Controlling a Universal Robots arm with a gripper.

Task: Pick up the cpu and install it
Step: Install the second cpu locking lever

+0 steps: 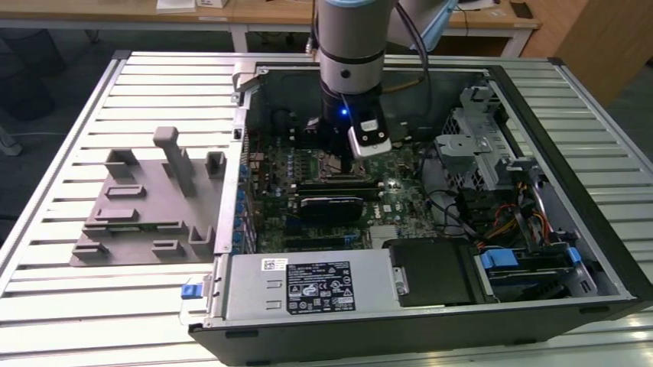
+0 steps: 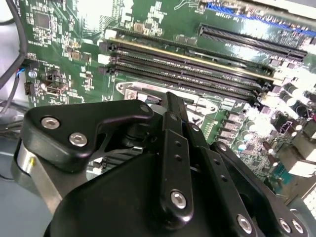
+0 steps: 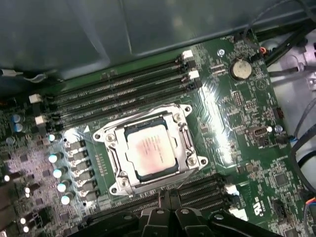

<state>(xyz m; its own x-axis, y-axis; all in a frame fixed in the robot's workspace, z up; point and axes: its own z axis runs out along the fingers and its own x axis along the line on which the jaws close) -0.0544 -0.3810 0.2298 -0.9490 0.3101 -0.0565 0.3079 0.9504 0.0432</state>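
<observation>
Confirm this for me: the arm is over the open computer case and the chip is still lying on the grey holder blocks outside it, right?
Not quite. The arm is over the open computer case, but the chip is not on the grey holder blocks. The first wrist view shows it sitting in the metal socket frame on the green board, between the memory slots.

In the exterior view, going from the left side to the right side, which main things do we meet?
Grey holder blocks → green motherboard → robot arm over the board → metal drive cage → blue latch at the case's far edge.
</observation>
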